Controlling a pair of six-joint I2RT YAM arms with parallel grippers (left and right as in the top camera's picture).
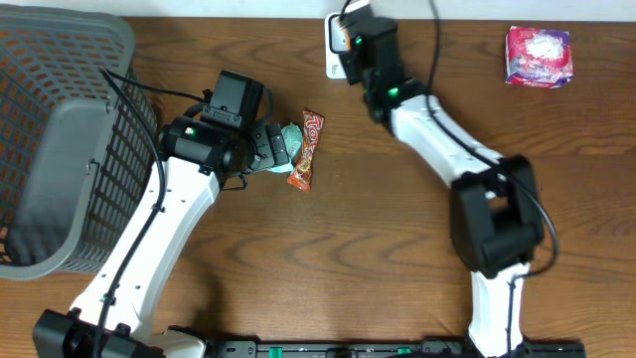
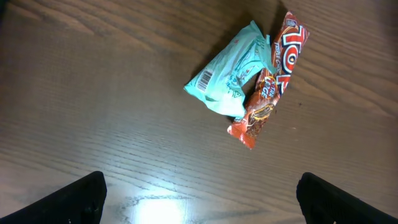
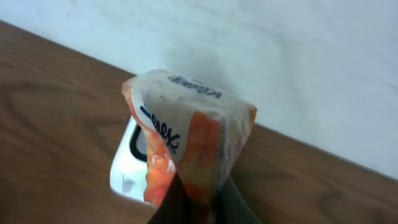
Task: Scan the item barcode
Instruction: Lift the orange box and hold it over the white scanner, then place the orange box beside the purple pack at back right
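A grey mesh basket sits at the left edge of the wooden table; a pink-and-white packet lies alone near its far right corner.

Dim — soft glare on table.

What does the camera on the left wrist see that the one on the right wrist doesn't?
Only the left wrist view: a teal packet with a barcode, touching a red snack bar, in front of the open left gripper. Only the right wrist view: an orange-and-white tissue pack pinched in the right gripper, above a white device by a pale wall. Both: the wooden table.
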